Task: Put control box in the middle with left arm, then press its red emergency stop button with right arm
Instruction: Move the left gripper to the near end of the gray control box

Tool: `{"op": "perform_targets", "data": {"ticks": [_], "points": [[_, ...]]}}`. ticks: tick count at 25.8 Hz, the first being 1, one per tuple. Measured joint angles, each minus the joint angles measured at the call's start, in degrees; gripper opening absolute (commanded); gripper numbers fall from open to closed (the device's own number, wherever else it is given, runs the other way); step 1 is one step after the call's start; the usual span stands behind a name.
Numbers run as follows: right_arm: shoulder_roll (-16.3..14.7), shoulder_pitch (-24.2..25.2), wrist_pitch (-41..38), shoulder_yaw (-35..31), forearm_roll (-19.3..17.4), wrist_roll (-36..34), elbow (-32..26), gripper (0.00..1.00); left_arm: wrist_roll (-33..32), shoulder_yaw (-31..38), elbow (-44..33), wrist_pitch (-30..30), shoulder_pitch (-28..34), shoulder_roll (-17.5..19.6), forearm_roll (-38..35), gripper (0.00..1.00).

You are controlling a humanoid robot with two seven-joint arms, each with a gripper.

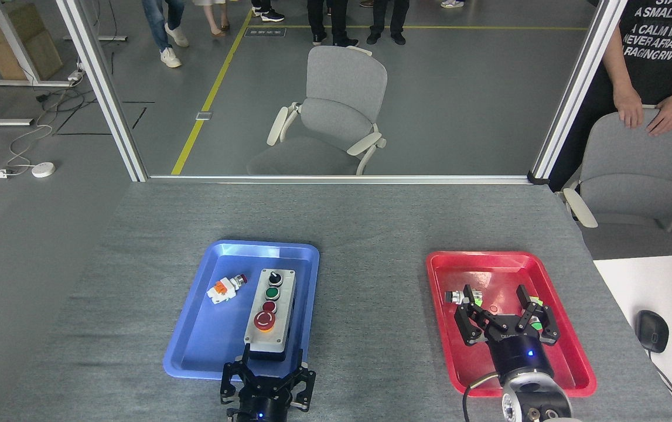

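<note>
Inside the blue tray (195,346), toward its right side, the control box (270,313) lies lengthwise, its near end pointing at the left gripper (269,370). That gripper hovers at the tray's near rim with its jaws spread to either side of the box's near end, not yet touching it as far as can be seen. Along the box's top run 4 controls: a black knob, a green button, a small red button, and nearest the gripper the red emergency stop button (265,320) on its yellow ring. A small white-and-orange switch part (225,288) lies apart on the tray's left. The box looks rigid, hard-shelled and moderately light, with smooth plastic sides that could slip, so a firm pinch across its 2 long sides is probably safest, low on the body and clear of the buttons. The middle (371,328), bare grey felt between the trays, awaits it. The right gripper (508,319) hangs over the red tray (570,363), jaws spread, holding nothing.
</note>
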Motion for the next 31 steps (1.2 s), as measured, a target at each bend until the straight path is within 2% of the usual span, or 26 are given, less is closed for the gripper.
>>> {"op": "perform_targets", "data": {"ticks": [16, 31], "points": [[0.13, 0.01, 0.08, 0.08, 0.0, -1.37, 0.01, 0.99, -0.23, 1.54, 6.45, 0.34, -4.22, -0.87, 0.59, 0.99], [0.56, -0.09, 0.26, -0.03, 0.0, -1.36, 0.18, 0.99, -0.17, 2.97, 8.89, 0.34, -6.11, -0.71, 0.38, 0.99]]}}
